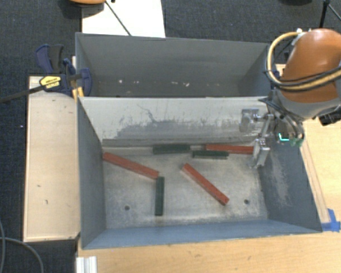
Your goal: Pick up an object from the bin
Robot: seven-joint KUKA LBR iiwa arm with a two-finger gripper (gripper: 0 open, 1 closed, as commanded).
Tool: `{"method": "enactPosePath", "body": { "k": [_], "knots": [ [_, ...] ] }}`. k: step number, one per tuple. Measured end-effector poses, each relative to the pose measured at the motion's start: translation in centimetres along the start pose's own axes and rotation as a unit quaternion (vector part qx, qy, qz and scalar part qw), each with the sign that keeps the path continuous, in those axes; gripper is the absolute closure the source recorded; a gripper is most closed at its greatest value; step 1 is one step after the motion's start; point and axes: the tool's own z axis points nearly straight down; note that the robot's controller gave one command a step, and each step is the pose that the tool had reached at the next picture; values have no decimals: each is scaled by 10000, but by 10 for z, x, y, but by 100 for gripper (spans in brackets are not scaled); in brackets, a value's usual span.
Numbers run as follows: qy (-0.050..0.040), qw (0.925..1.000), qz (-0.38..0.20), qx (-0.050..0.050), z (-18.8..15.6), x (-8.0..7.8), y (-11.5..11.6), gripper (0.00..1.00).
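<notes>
- Red stick [230,149] lies flat along the back wall [176,121] at 1 o'clock, its right end just beside the gripper [260,152] at 2 o'clock; whether the gripper is spread or pressed together I cannot tell
- The back wall is so close it could block a clean closing, and the red stick may skid along it
- Green stick [210,154], just beside at 7 o'clock, might get nudged or pinched too
- An end grip could let it tilt and slip
</notes>
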Motion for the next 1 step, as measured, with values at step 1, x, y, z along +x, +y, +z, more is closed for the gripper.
{"method": "enactPosePath", "body": {
  "k": [1],
  "knots": [
    [-37, 10000, -8, 4, -4, -2, 0, 0]
  ]
}}
